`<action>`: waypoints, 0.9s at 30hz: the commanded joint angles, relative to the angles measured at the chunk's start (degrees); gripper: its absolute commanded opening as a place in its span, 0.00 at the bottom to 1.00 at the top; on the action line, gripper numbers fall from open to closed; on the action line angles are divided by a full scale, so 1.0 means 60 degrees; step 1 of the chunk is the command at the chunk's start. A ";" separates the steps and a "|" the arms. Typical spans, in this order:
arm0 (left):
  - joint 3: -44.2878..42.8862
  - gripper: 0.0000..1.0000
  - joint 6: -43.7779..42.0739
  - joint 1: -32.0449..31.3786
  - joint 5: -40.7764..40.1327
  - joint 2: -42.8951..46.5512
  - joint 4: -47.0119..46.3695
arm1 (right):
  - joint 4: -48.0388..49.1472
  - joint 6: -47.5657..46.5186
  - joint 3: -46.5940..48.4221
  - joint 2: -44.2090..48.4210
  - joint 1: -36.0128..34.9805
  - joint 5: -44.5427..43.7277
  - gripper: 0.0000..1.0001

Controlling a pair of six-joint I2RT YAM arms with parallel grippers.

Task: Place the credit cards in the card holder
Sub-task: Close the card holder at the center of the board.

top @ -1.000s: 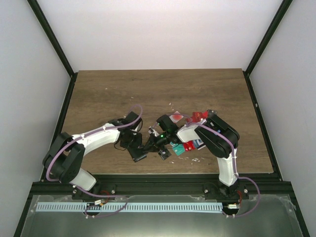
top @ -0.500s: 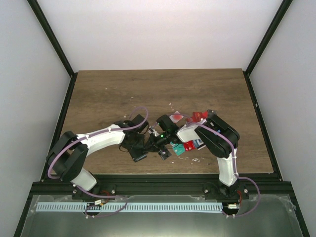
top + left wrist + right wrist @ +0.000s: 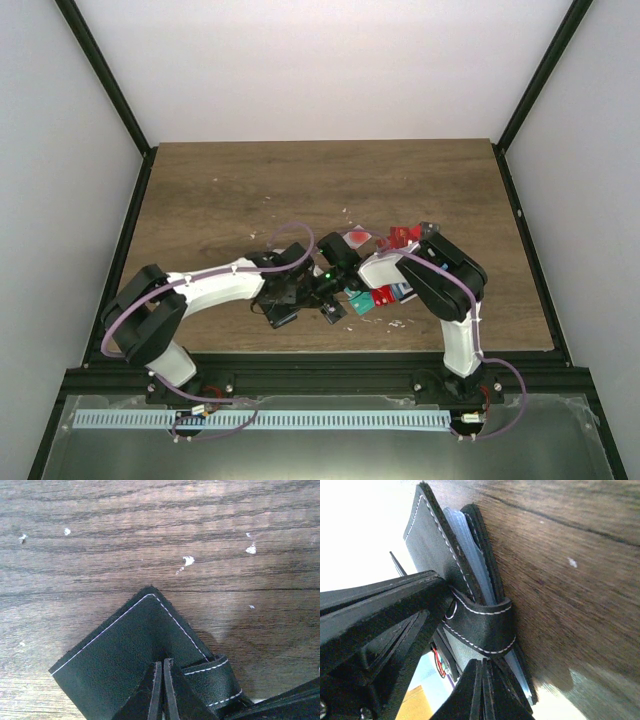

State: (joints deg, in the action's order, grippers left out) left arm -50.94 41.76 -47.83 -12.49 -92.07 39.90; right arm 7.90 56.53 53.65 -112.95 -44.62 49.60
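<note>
Black leather fills both wrist views: the card holder (image 3: 283, 318) lies on the wooden table (image 3: 250, 190) near its front edge, a little left of centre, and we see only a sliver of it from above because both arms meet over it.

The left gripper (image 3: 284, 292) comes down on its top flap (image 3: 115, 665). Its fingers (image 3: 152, 695) are drawn together to a thin slit, tips on the leather just left of the snap tab (image 3: 212, 677). The right gripper (image 3: 312, 291) comes in low from the right. It is also closed to a slit (image 3: 482, 670), with its tip right against the tab (image 3: 485, 625) at the holder's edge. We cannot tell whether either pair has leather caught between the fingers.

Seen edge-on from the right wrist, the holder's two flaps (image 3: 427, 535) gape slightly. Light blue-grey sleeves (image 3: 465, 545) show between them, and the tab wraps round the open edge.

One stitched corner points away from the left wrist camera, and the long edge runs away from the right one. From above, too much is hidden for us to read the axis.

The credit cards (image 3: 381, 296) lie on the table to the right. A teal, a red and a blue one sit by the right arm, and a white one with a red circle (image 3: 357, 238) and another red one (image 3: 400, 237) lie farther back.
</note>
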 commanded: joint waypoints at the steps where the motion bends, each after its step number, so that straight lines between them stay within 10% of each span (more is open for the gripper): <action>1: 0.0932 0.04 0.0369 -0.0738 0.1336 -0.0693 0.1680 | -0.1483 -0.0252 -0.0123 -0.0220 0.0140 -0.1604 0.01; 27: 0.1341 0.04 0.0316 -0.2595 0.0891 -0.1892 0.1686 | -0.1555 -0.1049 -0.1709 0.2026 0.1971 0.0287 0.10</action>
State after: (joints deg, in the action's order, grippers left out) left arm -50.70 44.75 -61.19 -27.83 -95.85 42.17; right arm 2.55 53.76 43.72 -104.27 -35.97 51.42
